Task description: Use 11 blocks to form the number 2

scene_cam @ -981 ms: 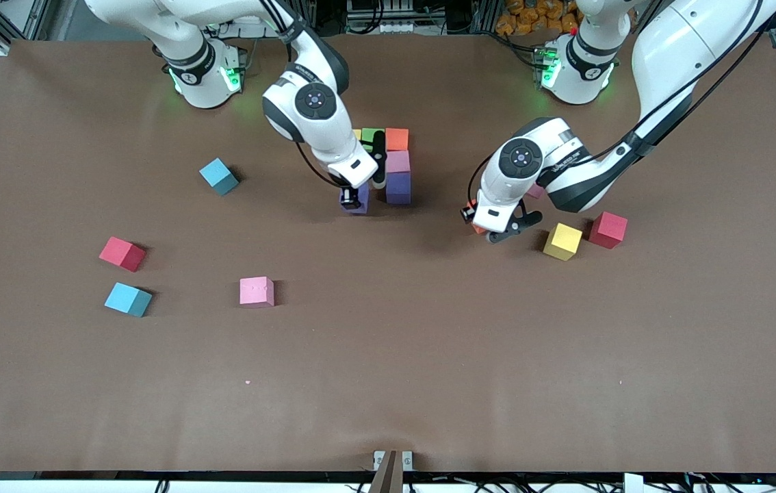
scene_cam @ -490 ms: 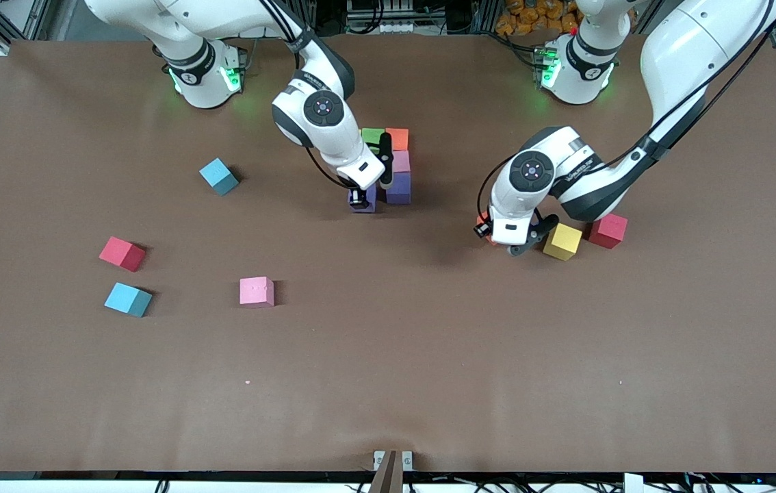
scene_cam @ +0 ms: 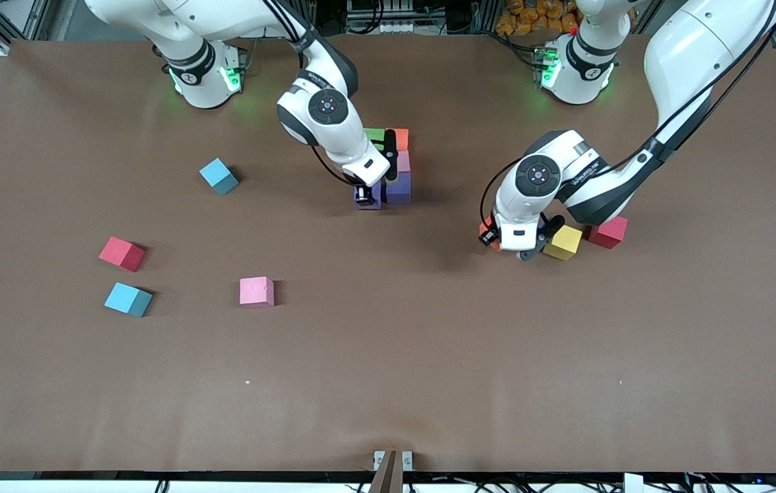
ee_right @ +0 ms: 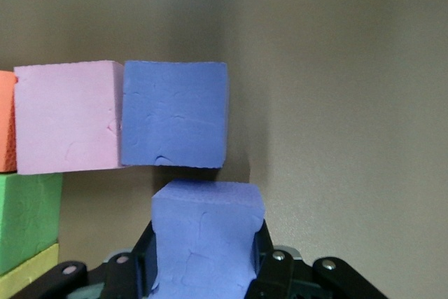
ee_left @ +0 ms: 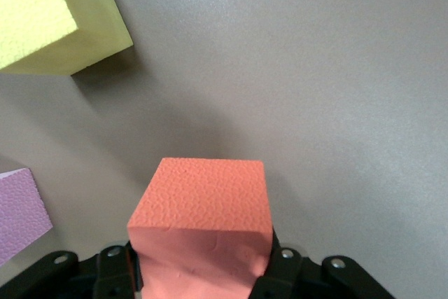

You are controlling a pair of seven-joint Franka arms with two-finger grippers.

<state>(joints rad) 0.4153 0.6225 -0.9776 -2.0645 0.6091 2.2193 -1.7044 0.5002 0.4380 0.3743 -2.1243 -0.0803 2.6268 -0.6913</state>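
Front view: right tool (scene_cam: 365, 195) low over the worktop (scene_cam: 388, 356), beside the partial number 2 (scene_cam: 393, 164) of green, orange, pink and purple blocks; left tool (scene_cam: 508, 239) just beside a yellow block (scene_cam: 564, 242). Left wrist view: left tool clenched on an orange block (ee_left: 203, 225). Right wrist view: right tool grasps a purple block (ee_right: 206, 236), just beside the placed purple block (ee_right: 175, 113).

The brown table (scene_cam: 429, 356) carries a cluster of blocks (scene_cam: 398, 168) near the arms' bases, with cyan (scene_cam: 218, 176), red (scene_cam: 122, 253), cyan (scene_cam: 128, 299) and pink (scene_cam: 256, 291) cubes toward the right arm's end from it, and yellow (scene_cam: 564, 242) and red (scene_cam: 610, 232) cubes toward the left arm's end.
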